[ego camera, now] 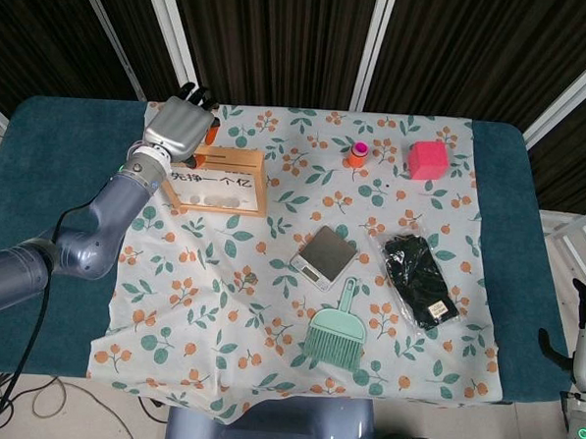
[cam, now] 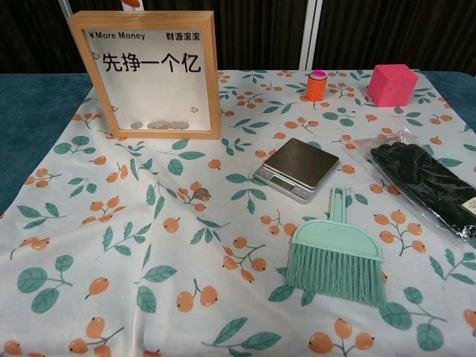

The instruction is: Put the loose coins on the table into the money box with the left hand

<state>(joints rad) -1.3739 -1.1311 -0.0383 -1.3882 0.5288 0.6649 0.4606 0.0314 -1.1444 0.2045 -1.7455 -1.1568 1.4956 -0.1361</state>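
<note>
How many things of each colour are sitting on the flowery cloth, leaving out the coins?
Wood: 1, the money box
Orange: 1, the small orange bottle
Pink: 1, the pink cube
Silver: 1, the pocket scale
Green: 1, the mint brush
Black: 1, the black bagged item
Total: 6

Head view looks steeply down; chest view low, close, sharing the tablecloth [ego camera: 270, 277].
</note>
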